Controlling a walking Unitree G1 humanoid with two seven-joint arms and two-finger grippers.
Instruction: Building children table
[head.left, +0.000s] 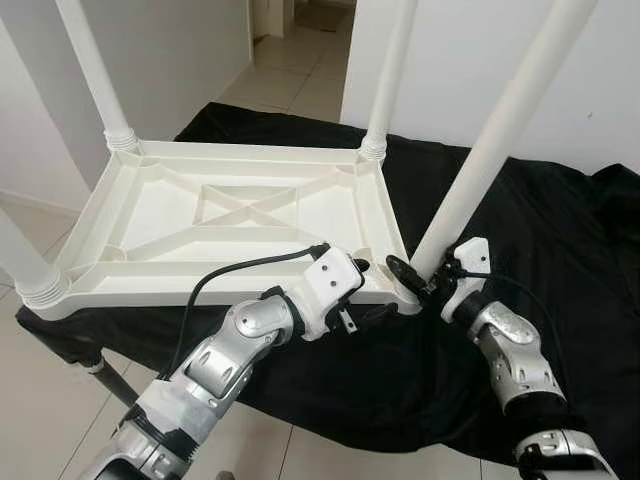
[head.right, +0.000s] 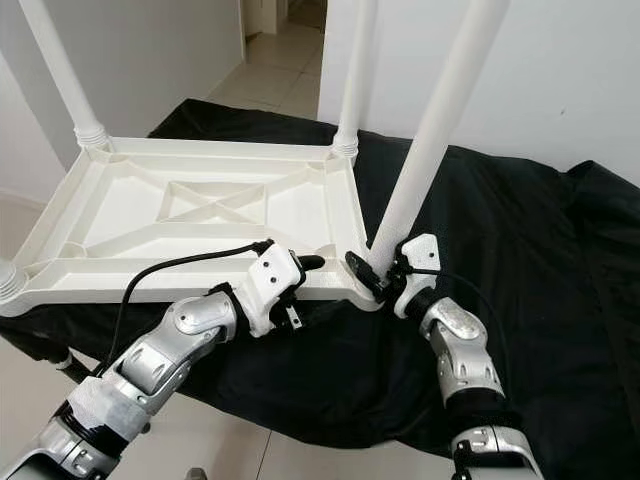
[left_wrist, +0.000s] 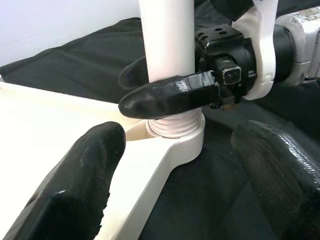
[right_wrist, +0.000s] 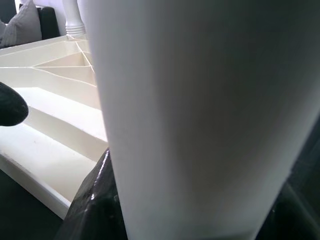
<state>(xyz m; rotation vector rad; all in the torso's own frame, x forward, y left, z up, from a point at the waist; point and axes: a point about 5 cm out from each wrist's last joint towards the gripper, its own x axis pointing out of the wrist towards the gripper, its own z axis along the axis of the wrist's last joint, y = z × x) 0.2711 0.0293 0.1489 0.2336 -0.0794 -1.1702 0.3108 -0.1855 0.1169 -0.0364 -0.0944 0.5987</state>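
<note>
Right now the white plastic tabletop (head.left: 235, 215) lies upside down on a black cloth (head.left: 560, 240) spread over some support, w/ the ribbed underside facing up. 4 white legs stand up from its corners: the far left leg (head.left: 95, 70), the far right leg (head.left: 392, 70), the near left leg (head.left: 22, 262), and the near right leg (head.left: 505, 125), which stands straight like the others. The right gripper (head.left: 425, 275) is at that leg's base, its fingers (left_wrist: 165, 95) pinching the leg just above the threaded collar where it meets the corner socket (left_wrist: 175, 135); the right wrist view confirms the leg sits between its fingers. The left gripper (head.left: 372, 292) sits just beside the same corner, against the tabletop's near edge, fingers (left_wrist: 75, 185) spread apart and gripping nothing, apparently bracing or ready to steady the frame. Judging by this, the step in hand is seating the 4th leg, i.e. the last one; the other 3 look set in place, so the job looks mostly done. The leg may not be fully home yet; how deep the thread sits can't be told. Next move prob. calls for keeping the leg upright, in line w/ the socket, and turning or pressing it down while the left gripper holds the tabletop from sliding on the cloth; a crooked start risks jamming the thread.
</note>
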